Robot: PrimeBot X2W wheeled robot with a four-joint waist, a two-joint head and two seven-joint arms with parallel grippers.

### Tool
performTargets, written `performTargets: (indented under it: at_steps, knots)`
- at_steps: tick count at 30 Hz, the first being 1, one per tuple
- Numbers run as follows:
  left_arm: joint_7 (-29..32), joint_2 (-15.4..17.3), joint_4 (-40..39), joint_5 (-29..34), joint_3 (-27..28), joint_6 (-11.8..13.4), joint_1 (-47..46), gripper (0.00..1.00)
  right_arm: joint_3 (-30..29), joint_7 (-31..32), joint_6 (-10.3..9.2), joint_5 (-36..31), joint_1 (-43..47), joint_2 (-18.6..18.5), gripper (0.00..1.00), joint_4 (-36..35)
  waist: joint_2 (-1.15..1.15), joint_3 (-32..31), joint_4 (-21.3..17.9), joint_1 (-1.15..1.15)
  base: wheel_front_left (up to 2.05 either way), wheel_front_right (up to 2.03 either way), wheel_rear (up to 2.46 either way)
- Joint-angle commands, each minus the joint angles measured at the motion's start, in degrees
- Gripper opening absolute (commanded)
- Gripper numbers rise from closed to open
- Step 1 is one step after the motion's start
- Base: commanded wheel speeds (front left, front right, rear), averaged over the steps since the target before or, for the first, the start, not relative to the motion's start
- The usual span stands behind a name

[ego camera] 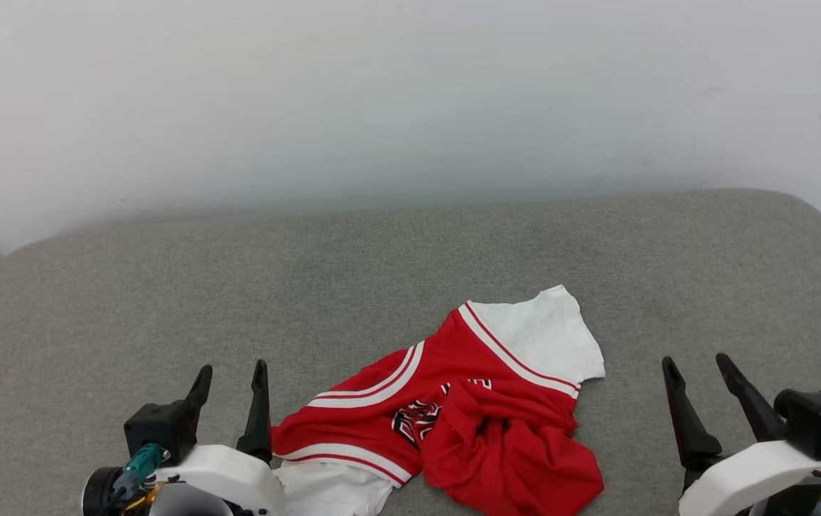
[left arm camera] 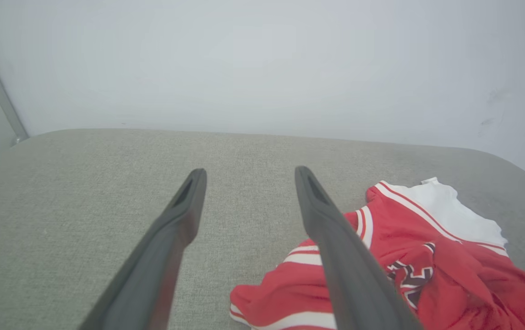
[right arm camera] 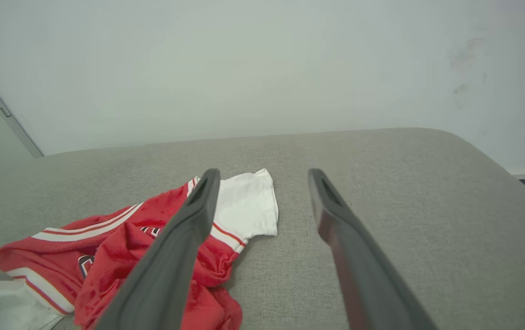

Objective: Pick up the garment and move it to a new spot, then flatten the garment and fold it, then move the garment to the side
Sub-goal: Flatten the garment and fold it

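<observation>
**Crumpled jersey between two open grippers**

The garment (ego camera: 468,416), a red jersey-style T-shirt of soft fabric with white sleeves and red-and-white striped trim, lies bunched and unfolded on a grey woven-fabric padded surface (ego camera: 382,272). In the head view it sits at about 6 o'clock on that surface, close to the near edge. One white sleeve (ego camera: 546,333) lies spread out at the garment's 1 o'clock. The other white sleeve (ego camera: 332,491) is tucked at its 7 o'clock. The red body is heaped in folds toward 5 o'clock, and the black, white-outlined lettering (ego camera: 410,419) is partly buried in the creases (too crumpled to read).

The left gripper (ego camera: 232,367), with two long dark fingers on a white wrist, is at the garment's 9 o'clock. Its fingers are spread apart and hold nothing. Its inner finger is just beside the red hem, and I cannot tell whether they touch. In the left wrist view the gripper (left arm camera: 249,170) has grey upholstery between its fingers.

The right gripper (ego camera: 695,360) is at the garment's 3 o'clock, apart from the fabric, with its fingers likewise spread and empty. The right wrist view (right arm camera: 263,172) shows the spread sleeve near its left finger.

A pale, plain wall (ego camera: 382,93) rises at 12 o'clock behind the padded surface.
</observation>
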Motion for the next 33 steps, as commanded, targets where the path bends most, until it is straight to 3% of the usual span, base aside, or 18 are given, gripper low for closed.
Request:
performTargets:
  at_steps: [1, 5, 10, 18, 25, 33]
  knots:
    - [-0.36, -0.26, -0.56, 0.46, 0.38, 0.34, 0.71, 1.0, -0.1, 0.0, -0.02, 0.28, 0.6, 0.22, 1.0, 0.23, 0.0, 0.0, 0.09, 0.0, 0.0, 0.0, 0.0]
    - [-0.64, -0.48, -3.68, 2.82, 1.61, 1.05, 2.18, 1.0, -2.47, 1.99, -0.02, 1.24, -0.05, -0.32, 1.0, 3.23, 0.0, 0.48, 0.58, 0.0, 0.0, 0.0, 0.0]
    - [-0.73, -0.83, -5.24, 4.94, 1.62, 0.39, 1.05, 1.0, -5.22, 7.76, -0.02, 5.84, -5.66, -2.47, 1.0, 12.48, 0.0, 2.31, 1.95, 0.0, 0.0, 0.0, 0.0]
    - [-0.72, -2.55, -6.61, 7.68, 1.16, -1.31, -3.23, 1.0, -6.44, 21.92, -0.02, 12.96, -22.53, -8.12, 1.0, 29.13, 0.0, 8.63, 5.69, 0.0, 0.0, 0.0, 0.0]
    - [-0.73, -5.48, -6.52, 10.38, 1.48, -3.96, -7.78, 1.0, -6.09, 34.41, -0.02, 12.93, -38.08, -10.98, 1.0, 39.13, 0.0, 15.91, 9.28, 0.0, 0.0, 0.0, 0.0]
    - [-0.73, -8.86, -5.9, 13.48, 3.39, -7.0, -11.88, 1.0, -4.77, 40.27, -0.02, 11.24, -50.53, -11.59, 1.0, 45.3, 0.0, 23.0, 11.91, 0.0, 0.0, 0.0, 0.0]
